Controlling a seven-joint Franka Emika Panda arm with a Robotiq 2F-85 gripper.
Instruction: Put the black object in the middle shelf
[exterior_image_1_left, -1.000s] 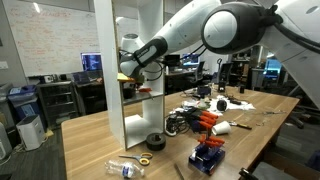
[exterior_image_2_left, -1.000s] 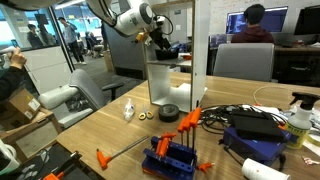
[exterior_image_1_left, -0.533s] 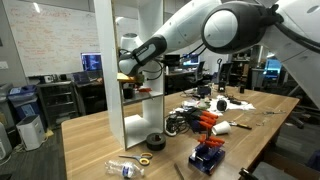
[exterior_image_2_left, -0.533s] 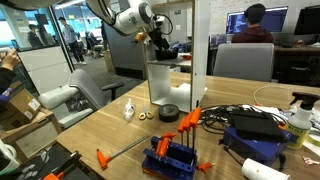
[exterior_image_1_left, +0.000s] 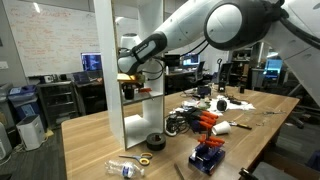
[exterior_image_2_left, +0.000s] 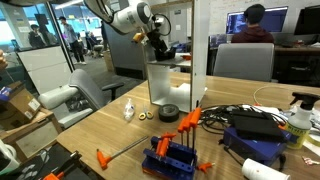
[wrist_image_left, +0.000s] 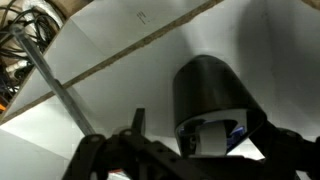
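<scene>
As you're hovering the pincer (exterior_image_1_left: 131, 85) over the middle shelf (exterior_image_1_left: 148, 96), the black object (wrist_image_left: 210, 95) is sitting between its jaws; they're wide open, not clamping it.

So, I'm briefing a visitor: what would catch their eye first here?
The huge white arm stretched over the cluttered table, its gripper at the middle shelf of the tall white unit. In the wrist view, the black object fills the frame's right half.
</scene>
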